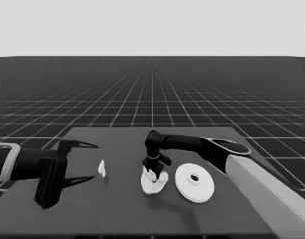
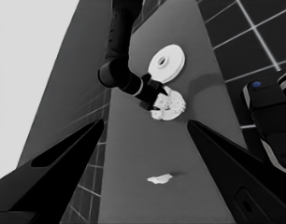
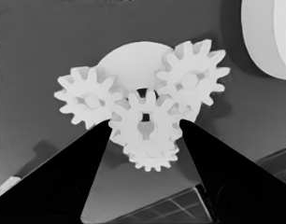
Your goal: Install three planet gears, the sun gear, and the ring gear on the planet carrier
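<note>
The smaller round part (image 1: 153, 183) lies mid-table with several toothed gears on it. In the right wrist view three gears (image 3: 89, 100) (image 3: 192, 77) (image 3: 150, 156) ring a fourth, central gear (image 3: 145, 112) that meshes with them over the smaller round part (image 3: 131, 60). My right gripper (image 1: 153, 169) points straight down at it, and its fingertips (image 3: 108, 125) press both sides of the central gear. The larger round part (image 1: 194, 182) lies flat just right of this stack. My left gripper (image 1: 85, 163) waits open over the table's left end.
A thin white piece (image 1: 101, 169) lies between the left gripper and the stack, also in the left wrist view (image 2: 160, 178). The right arm's pale forearm (image 1: 272, 191) fills the lower right. Dark machinery with blue lights (image 2: 269, 121) sits past the table edge.
</note>
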